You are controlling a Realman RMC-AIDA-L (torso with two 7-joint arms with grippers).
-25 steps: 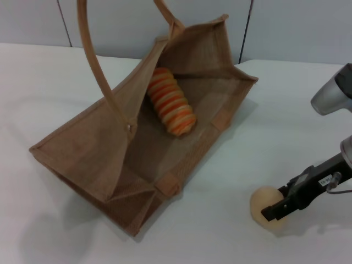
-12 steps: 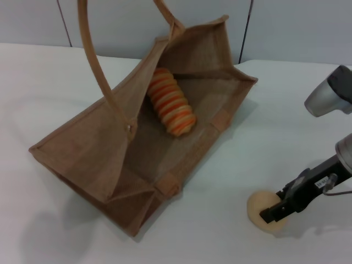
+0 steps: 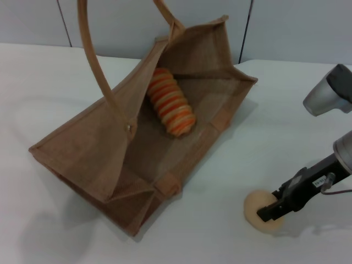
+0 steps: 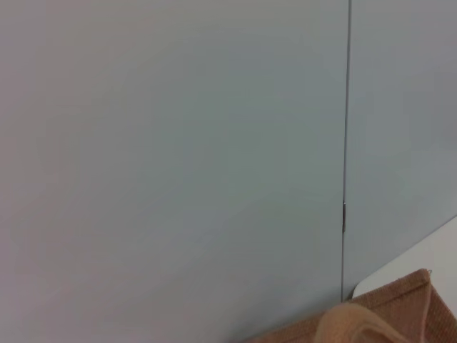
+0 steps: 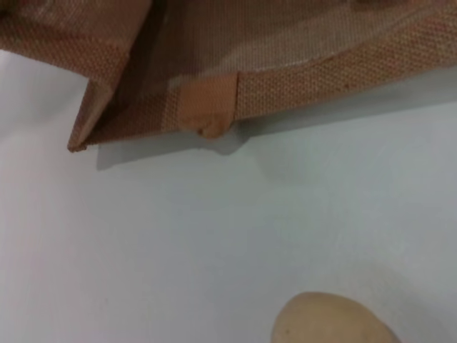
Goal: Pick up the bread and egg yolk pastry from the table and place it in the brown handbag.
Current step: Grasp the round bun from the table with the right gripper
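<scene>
The bread (image 3: 171, 109), a ridged loaf with orange stripes, lies inside the brown handbag (image 3: 88, 148), which stands open on the white table (image 3: 44, 82). The egg yolk pastry (image 3: 254, 208), a smooth beige ball, sits on the table to the right of the bag, near the front. My right gripper (image 3: 268, 213) is down at the pastry, its black tip across the pastry's right side. In the right wrist view the pastry (image 5: 332, 321) shows close by, with the bag's trimmed edge (image 5: 314, 78) beyond it. My left gripper is out of view.
The bag's long strap handles (image 3: 91, 60) arch high over its opening. The left wrist view shows a grey wall panel (image 4: 171, 157) and the top of the bag (image 4: 400, 300). Bare white table lies between the pastry and the bag's near edge (image 3: 209, 181).
My right gripper has moved slightly left at the pastry. The pastry now shows a little lower and further left. The bag and bread have not moved.
</scene>
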